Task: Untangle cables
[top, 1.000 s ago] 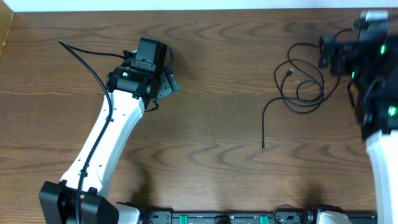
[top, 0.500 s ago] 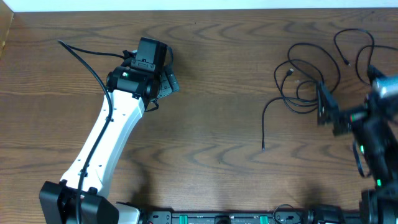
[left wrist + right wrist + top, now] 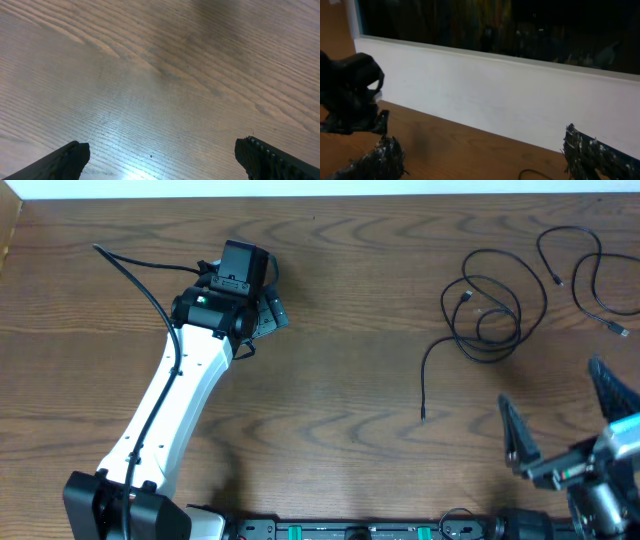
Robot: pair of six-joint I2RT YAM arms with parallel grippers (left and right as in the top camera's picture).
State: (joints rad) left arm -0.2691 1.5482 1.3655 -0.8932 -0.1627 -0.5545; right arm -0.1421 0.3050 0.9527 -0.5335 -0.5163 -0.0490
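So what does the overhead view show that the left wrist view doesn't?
Only overhead: the cables lying loose on the right side, and the right gripper near the front edge, jaws open and empty. Only left wrist: a close look at glare on bare wood grain between its jaws. Both: the wooden table and the left gripper, open, holding nothing.

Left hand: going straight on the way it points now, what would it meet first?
Probably bare wood: the open left hand points down at the brown wooden table, and nothing else shows in its wrist view. How far is unclear.
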